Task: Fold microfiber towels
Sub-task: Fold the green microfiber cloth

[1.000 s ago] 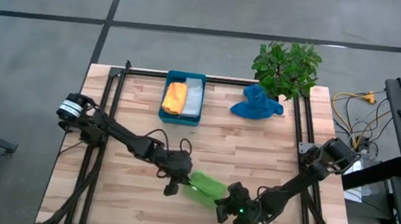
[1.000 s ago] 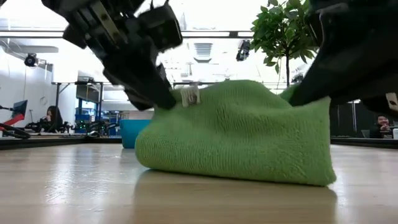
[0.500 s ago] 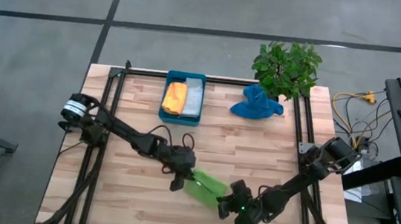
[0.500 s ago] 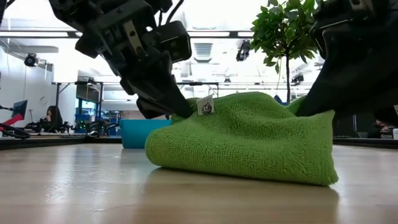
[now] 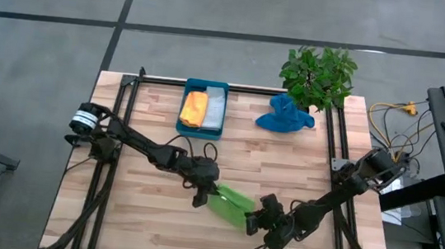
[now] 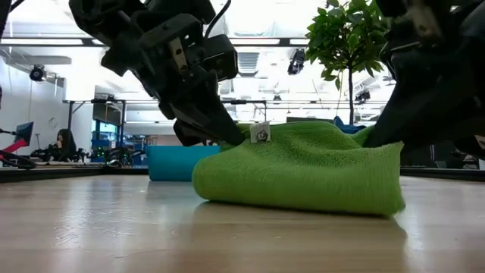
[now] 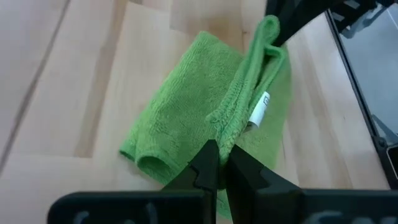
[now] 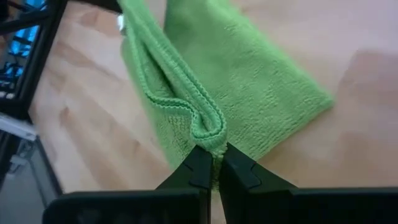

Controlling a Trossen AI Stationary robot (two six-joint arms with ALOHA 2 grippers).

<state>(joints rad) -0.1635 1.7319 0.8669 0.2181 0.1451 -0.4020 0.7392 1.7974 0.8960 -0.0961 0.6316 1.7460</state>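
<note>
We see a slatted wooden bench (image 5: 146, 216) on grey floor — four towels: lime green towel (image 5: 231, 203) pinched by both the left end effector (image 5: 201, 197) and right end effector (image 5: 255, 221), blue towel (image 5: 285, 115) heaped, orange towel (image 5: 194, 108) and grey towel (image 5: 215, 110) in one teal tray (image 5: 207, 85).

Fuzzy matt cloth lime green towel (image 6: 303, 171), smooth wooden table (image 5: 146, 216)

Lime green towel (image 6: 303, 167) on table (image 6: 114, 227), 2 hands pinching edges
</note>
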